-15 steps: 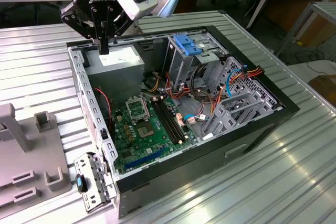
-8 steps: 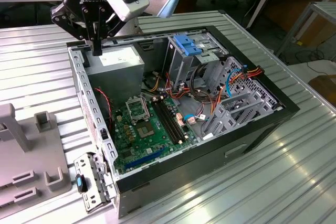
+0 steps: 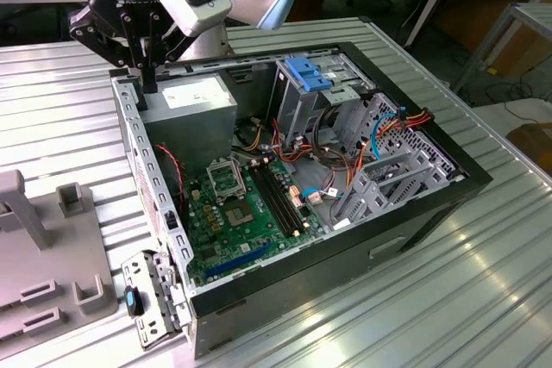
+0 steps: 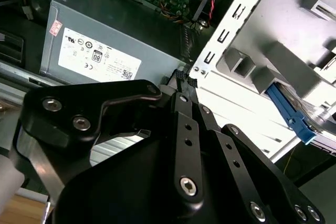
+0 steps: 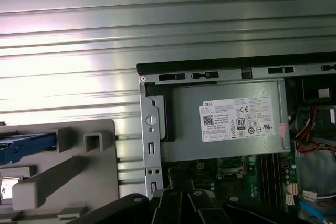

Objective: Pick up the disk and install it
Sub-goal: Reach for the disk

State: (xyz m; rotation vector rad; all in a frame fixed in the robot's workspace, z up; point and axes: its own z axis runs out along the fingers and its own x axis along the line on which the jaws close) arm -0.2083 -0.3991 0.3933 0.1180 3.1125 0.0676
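Observation:
The disk's bright blue carrier frame [image 5: 27, 147] lies in a slot of the grey fixture [image 5: 79, 169] on the table beside the open computer case [image 3: 302, 178]. The second wrist view shows the same blue frame [image 4: 287, 113] sticking out of the fixture [image 4: 273, 72]. My gripper [image 4: 185, 78] hangs over the case's corner, by the grey power supply [image 4: 105, 40], apart from the disk. Its fingers are shut together with nothing between them. In the exterior view the gripper [image 3: 145, 82] sits at the case's rear corner on that view's left.
Another blue carrier [image 3: 306, 71] sits on top of the drive cage inside the case. The green motherboard [image 3: 237, 204] and bundled cables [image 3: 345, 140] fill the case floor. The case stands on a ribbed metal table [image 3: 448, 299].

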